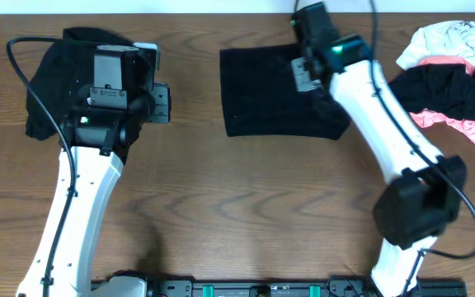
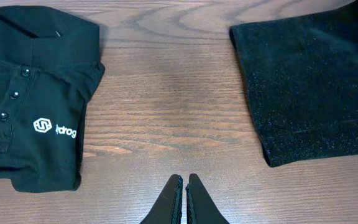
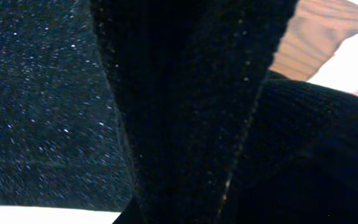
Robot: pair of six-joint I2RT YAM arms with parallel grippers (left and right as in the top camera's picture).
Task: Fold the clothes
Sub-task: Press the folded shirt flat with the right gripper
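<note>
The right gripper (image 1: 308, 76) is raised well above the table, holding up the upper right part of the black speckled garment (image 1: 279, 91). Its fingers are hidden in its own wrist view, which is filled with dark fabric. A ribbed fold rises through the middle of that view toward the camera, so the jaws are pressed together with that fold pinched between them. The garment is a dark knit flecked with tiny pale glints. The rest of it lies as a flat rectangle at the top centre of the wooden table (image 1: 237, 206). The right arm's white forearm slants down and to the right from the gripper to a black elbow joint, then drops to its base at the near edge.

The left gripper (image 2: 184, 199) has its two black fingers pressed together with nothing between them. It hangs over bare wood, between the black polo shirt (image 2: 36, 106) and the speckled garment, and touches neither. The polo lies folded at the table's upper left, collar at the top. It has a row of dark buttons (image 2: 14, 94) down the placket and a small white logo (image 2: 42, 126) on the chest. The left arm rises from the near left edge, its white link leaning up over the polo.

At the far right lies a loose heap, well apart from both grippers. It holds a white garment (image 1: 452, 41), a black garment (image 1: 452, 87) and a pink garment (image 1: 468, 125).
</note>
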